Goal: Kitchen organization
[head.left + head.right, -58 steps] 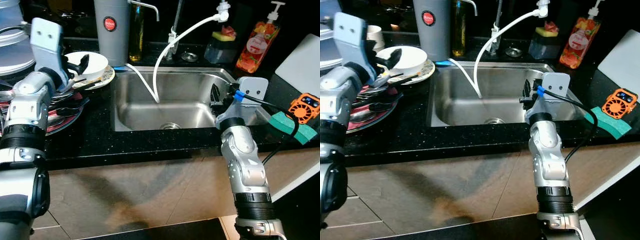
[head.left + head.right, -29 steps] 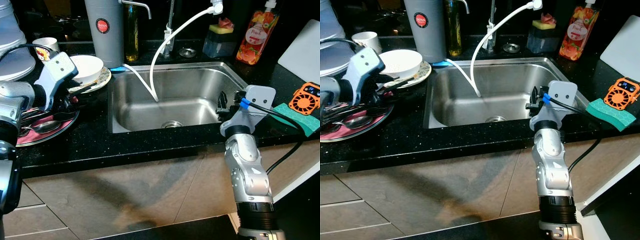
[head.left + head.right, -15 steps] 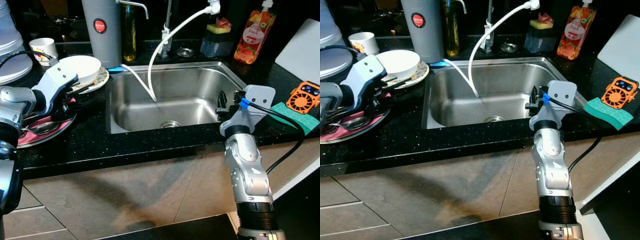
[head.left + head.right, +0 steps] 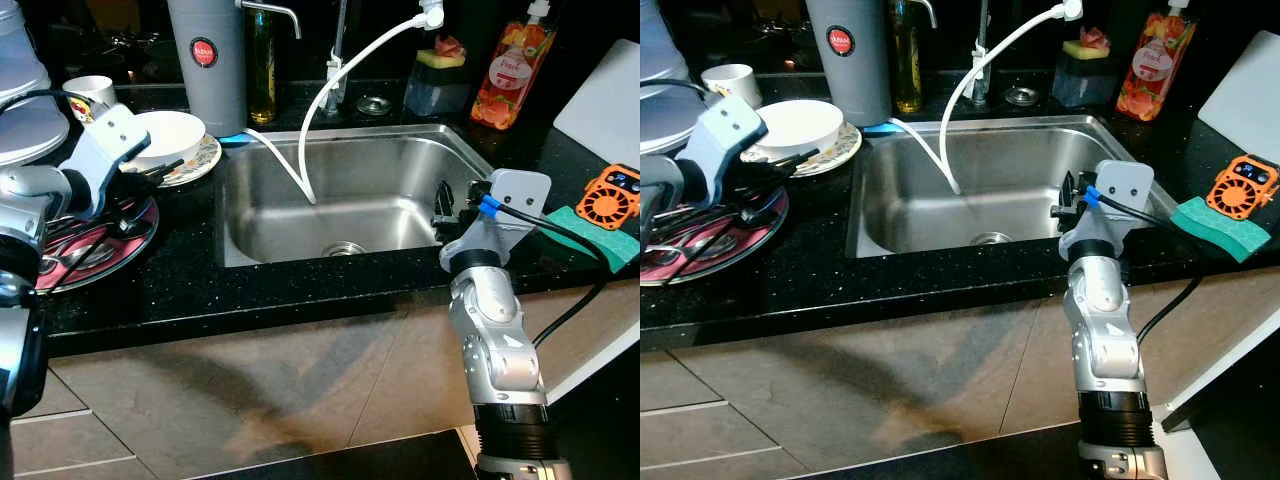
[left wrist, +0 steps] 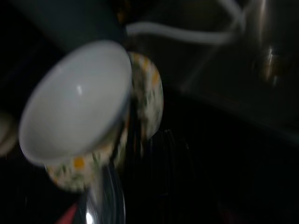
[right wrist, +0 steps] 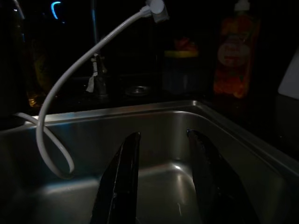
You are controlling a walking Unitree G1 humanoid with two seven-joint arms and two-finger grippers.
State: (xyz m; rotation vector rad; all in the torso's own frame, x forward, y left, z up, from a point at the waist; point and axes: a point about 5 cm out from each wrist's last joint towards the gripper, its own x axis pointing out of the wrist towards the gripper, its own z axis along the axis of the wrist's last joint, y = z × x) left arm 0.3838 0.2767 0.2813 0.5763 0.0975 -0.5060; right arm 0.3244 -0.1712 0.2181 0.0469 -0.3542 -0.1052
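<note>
A white bowl [image 4: 172, 135] sits on a patterned plate [image 4: 205, 155] on the black counter left of the steel sink [image 4: 340, 200]. In front of it a red plate [image 4: 110, 240] holds several pieces of cutlery [image 4: 70, 255]. My left gripper [image 4: 140, 190] hovers over the red plate's far edge, just in front of the bowl. The blurred left wrist view shows the bowl [image 5: 77, 100], the patterned plate [image 5: 149, 100] and a spoon [image 5: 105, 200]. My right gripper [image 6: 163, 182] stands open with nothing between its fingers, above the sink's right rim [image 4: 445, 205].
A white hose [image 4: 320, 110] loops from the tap into the sink. Behind stand a grey canister [image 4: 207, 60], a white cup [image 4: 88, 90], a soap bottle [image 4: 500, 70] and a sponge holder [image 4: 440, 80]. At right lie a green sponge [image 4: 615, 245], an orange fan [image 4: 612, 205] and a white board [image 4: 605, 110].
My left arm has come down from beside the bowl to just over the red plate. The right arm has stayed at the sink's rim. The camera has shifted a little.
</note>
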